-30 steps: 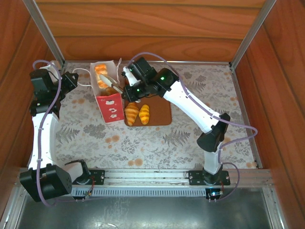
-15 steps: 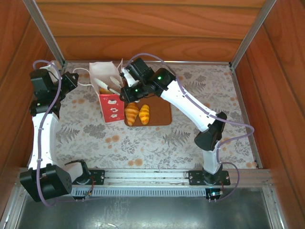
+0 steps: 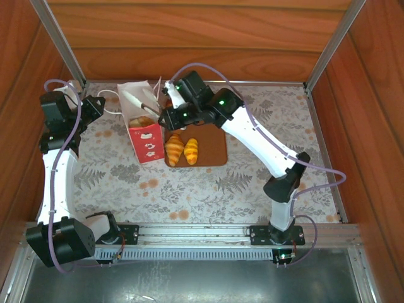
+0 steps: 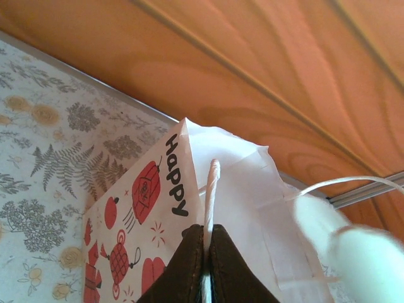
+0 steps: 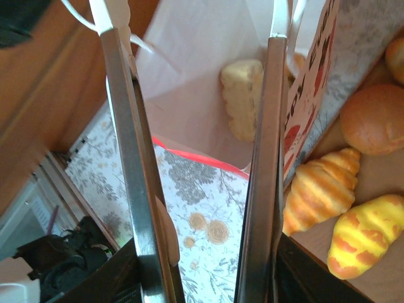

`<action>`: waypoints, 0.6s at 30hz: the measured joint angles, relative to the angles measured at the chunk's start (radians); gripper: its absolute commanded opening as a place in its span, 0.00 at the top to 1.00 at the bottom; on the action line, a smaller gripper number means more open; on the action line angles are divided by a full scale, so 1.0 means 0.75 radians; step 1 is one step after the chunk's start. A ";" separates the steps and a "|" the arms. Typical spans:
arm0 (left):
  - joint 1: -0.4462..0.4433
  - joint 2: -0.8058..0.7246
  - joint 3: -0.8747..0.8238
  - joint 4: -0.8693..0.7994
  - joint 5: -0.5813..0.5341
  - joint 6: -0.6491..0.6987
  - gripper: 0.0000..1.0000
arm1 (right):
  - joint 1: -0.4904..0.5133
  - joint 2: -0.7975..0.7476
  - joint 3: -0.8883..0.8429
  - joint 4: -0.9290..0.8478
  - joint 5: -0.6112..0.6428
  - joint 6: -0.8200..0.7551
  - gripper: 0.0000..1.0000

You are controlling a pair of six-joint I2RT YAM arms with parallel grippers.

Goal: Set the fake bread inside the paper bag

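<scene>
My left jaws are clenched on the white cord handle (image 4: 213, 189) of the paper bag (image 4: 139, 208), which holds its mouth upright. My right jaws grasp the metal tongs (image 5: 262, 158); their blades stand apart, with nothing between them, above the bag's mouth. A pale piece and a browner piece of the fake bread (image 5: 243, 98) lie inside the bag. Just beside the bag, on the brown board (image 3: 213, 151), wait two striped croissants (image 3: 174, 150) and a round bun (image 5: 375, 120). They look light, smooth and hard-skinned, likely to slip from thin metal, so I would pinch each across its thick middle. The bag seems flimsy and easily tipped. Its rim and handles stand in the blades' path.
</scene>
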 measured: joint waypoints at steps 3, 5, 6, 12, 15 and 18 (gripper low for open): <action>0.000 0.000 0.000 0.000 0.007 -0.005 0.67 | -0.008 -0.077 -0.001 0.021 -0.001 0.000 0.56; 0.000 0.000 0.000 0.000 0.013 -0.010 0.59 | -0.015 -0.136 -0.006 0.042 0.001 0.001 0.56; 0.000 -0.001 0.000 0.000 0.018 -0.012 0.54 | -0.016 -0.165 -0.016 0.055 0.001 0.001 0.56; 0.000 -0.021 0.008 -0.001 0.030 -0.037 0.22 | -0.030 -0.352 -0.131 0.098 0.021 0.005 0.56; 0.000 -0.057 0.014 -0.001 0.031 -0.036 0.11 | -0.046 -0.454 -0.230 0.111 0.046 0.014 0.55; 0.000 -0.101 0.014 -0.001 0.024 -0.034 0.02 | -0.086 -0.562 -0.369 0.119 0.067 0.032 0.55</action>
